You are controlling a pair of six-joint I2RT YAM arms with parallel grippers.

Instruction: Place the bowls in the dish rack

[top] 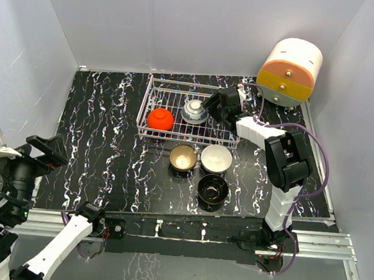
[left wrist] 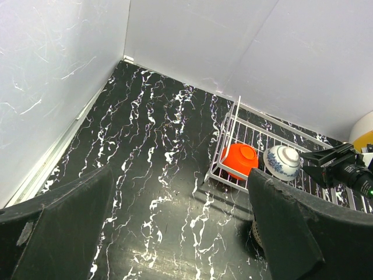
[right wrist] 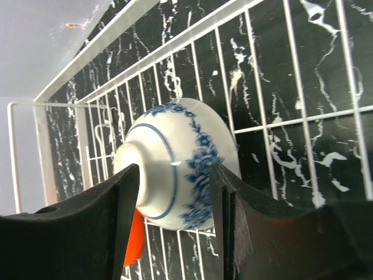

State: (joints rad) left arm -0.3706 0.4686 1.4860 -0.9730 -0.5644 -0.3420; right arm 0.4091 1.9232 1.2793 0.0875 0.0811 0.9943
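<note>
Free dish rack floor behind red bowl

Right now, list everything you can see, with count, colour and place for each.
dish rack: one, white, far centre of table
red bowl: one, red, inverted in rack, left
blue-and-white bowl: one, patterned, in rack
tan bowl: one, tan, before rack
white bowl: one, white, beside tan bowl
black bowl: one, black, nearest front
drawer unit: one, cream-orange, far right
left gripper: one, black, open, near left
right gripper: one, black, part open, beside blue-and-white bowl
</note>
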